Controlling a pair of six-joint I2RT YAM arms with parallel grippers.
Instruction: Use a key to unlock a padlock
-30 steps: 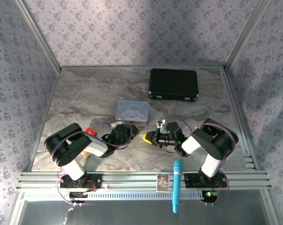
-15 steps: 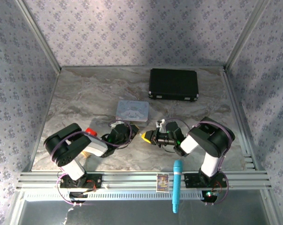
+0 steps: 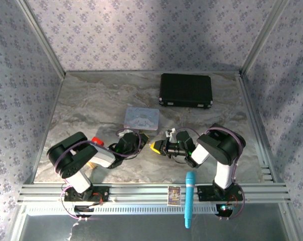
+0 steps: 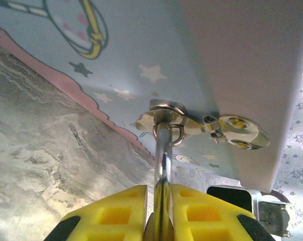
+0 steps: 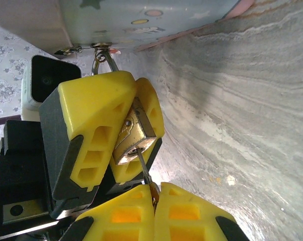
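The small brass padlock (image 5: 134, 135) sits pinched between the yellow fingers (image 5: 96, 115) of my left gripper (image 4: 160, 193), which is shut on it. Its silvery shackle (image 4: 162, 150) runs up through the hasp ring of the pastel tin (image 4: 141, 50). My right gripper (image 5: 154, 193) is shut on the key (image 5: 144, 168), and the thin blade is stuck into the keyhole in the padlock's underside. From above, the two grippers meet tip to tip just below the tin (image 3: 141, 118), left gripper (image 3: 140, 142) and right gripper (image 3: 155, 146).
A black case (image 3: 185, 90) lies at the back right of the marble table (image 3: 91, 100). A small red piece (image 3: 96, 140) sits by the left arm. A blue tool (image 3: 189, 198) rests on the front rail between the bases.
The right arm's elbow and wrist have swung a little to the left with the key still in the padlock. The left arm has held still.
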